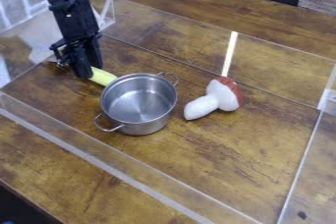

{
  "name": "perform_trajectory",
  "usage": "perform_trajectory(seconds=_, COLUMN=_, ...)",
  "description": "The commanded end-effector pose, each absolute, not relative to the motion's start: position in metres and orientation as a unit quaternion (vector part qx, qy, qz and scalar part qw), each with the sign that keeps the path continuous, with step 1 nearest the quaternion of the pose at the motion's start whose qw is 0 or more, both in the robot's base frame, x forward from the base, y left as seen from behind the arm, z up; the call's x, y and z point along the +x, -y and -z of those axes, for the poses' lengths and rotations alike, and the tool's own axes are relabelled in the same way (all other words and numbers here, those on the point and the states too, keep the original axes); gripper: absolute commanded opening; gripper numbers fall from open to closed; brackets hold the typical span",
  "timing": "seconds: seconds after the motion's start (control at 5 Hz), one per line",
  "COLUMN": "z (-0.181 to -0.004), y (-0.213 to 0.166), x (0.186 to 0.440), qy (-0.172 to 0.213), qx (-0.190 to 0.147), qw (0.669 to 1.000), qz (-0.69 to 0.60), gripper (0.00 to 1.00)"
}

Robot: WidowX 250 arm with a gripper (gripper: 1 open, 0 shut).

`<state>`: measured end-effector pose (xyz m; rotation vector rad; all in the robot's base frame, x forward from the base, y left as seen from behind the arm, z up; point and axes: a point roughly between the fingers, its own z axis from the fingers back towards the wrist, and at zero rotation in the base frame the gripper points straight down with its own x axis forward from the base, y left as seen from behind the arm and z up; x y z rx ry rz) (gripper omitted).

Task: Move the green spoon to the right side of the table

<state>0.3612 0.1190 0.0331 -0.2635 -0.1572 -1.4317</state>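
Observation:
The green spoon (101, 76) lies on the table (223, 164) at the far left, just behind the pot. Only its yellow-green handle shows, pointing down-right toward the pot's rim. Its other end is hidden under my gripper (79, 64). The black gripper points steeply down onto that end, its fingers closed in on the spoon from both sides and down at the tabletop. The spoon rests on the wood.
A silver pot (138, 103) with two small handles stands right beside the spoon. A white-and-red mushroom toy (213, 99) lies to its right, under a thin white stick (230, 53). Low clear acrylic walls (305, 159) edge the tabletop.

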Motion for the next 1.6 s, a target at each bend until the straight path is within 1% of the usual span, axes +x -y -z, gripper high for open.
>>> perform_trajectory(seconds=0.0, z=-0.107, y=-0.126, x=0.375, qy=0.091, qx=-0.045, qw=0.768, qz=0.632, gripper=0.00)
perform_trajectory(seconds=0.2, z=-0.133, y=-0.103, x=0.369, qy=0.087, qx=-0.024, qw=0.790, qz=0.606, gripper=0.00)
perform_trajectory(seconds=0.4, z=-0.150, y=-0.063, x=0.363, qy=0.093, qx=-0.022, qw=0.806, qz=0.584, gripper=0.00)
perform_trajectory(seconds=0.6, z=-0.155, y=-0.023, x=0.373, qy=0.107, qx=-0.028, qw=0.829, qz=0.548, gripper=0.00)
perform_trajectory(seconds=0.8, z=-0.139, y=0.019, x=0.379, qy=0.129, qx=-0.035, qw=0.850, qz=0.509, gripper=0.00)
perform_trajectory(seconds=1.0, z=-0.128, y=0.050, x=0.365, qy=0.140, qx=-0.042, qw=0.861, qz=0.487, gripper=0.00)
perform_trajectory(seconds=1.2, z=-0.113, y=0.061, x=0.361, qy=0.144, qx=-0.045, qw=0.869, qz=0.471, gripper=0.00)
perform_trajectory(seconds=1.4, z=-0.110, y=0.063, x=0.360, qy=0.144, qx=-0.047, qw=0.878, qz=0.454, gripper=0.00)
